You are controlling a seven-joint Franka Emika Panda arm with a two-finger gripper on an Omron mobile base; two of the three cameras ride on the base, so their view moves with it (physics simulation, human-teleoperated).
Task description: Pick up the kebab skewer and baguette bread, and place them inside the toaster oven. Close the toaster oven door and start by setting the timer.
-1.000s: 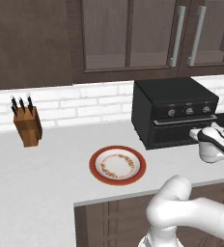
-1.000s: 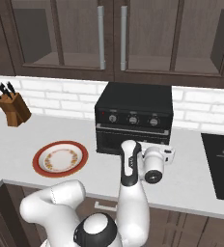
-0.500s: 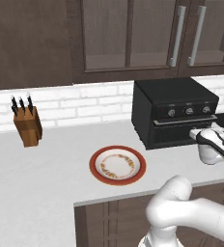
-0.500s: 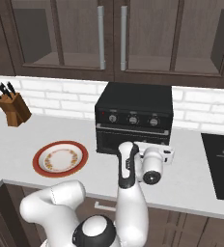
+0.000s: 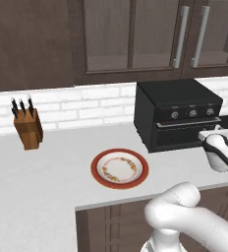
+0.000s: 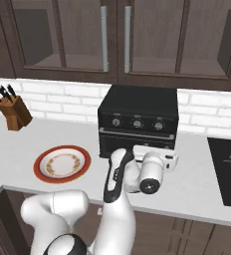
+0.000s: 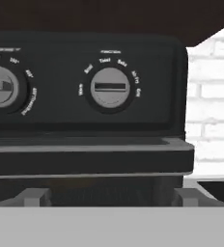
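From the left base camera I see the toaster oven (image 5: 179,114) standing at the back right of the white counter (image 5: 47,172), its door (image 5: 185,134) closed up against the front, with three small knobs in a row above it. The plate (image 5: 119,169), red-rimmed, lies on the counter in front and to the left of the oven, and I see no food on it; the knife block (image 5: 28,128) stands well apart to the far left by the brick wall. My arm's white wrist sits at the right edge, just in front of the oven. From the right base camera the same oven (image 6: 139,119) faces me with its door (image 6: 136,141) shut and the bar handle across it; the gripper (image 6: 171,160) is held level, close to the lower right of the door, and from here I cannot tell how wide the jaws stand. The plate (image 6: 62,164) is off to the left, the knife block (image 6: 14,111) further left still. From the hand camera I look straight at the oven's control panel: a knob (image 7: 110,87) is centred ahead, another knob (image 7: 1,87) at the left edge, the handle bar (image 7: 87,160) below them. The two finger tips (image 7: 33,197) rise far apart at the bottom, so the jaws are wide and hold nothing. I cannot see the skewer or the bread anywhere.
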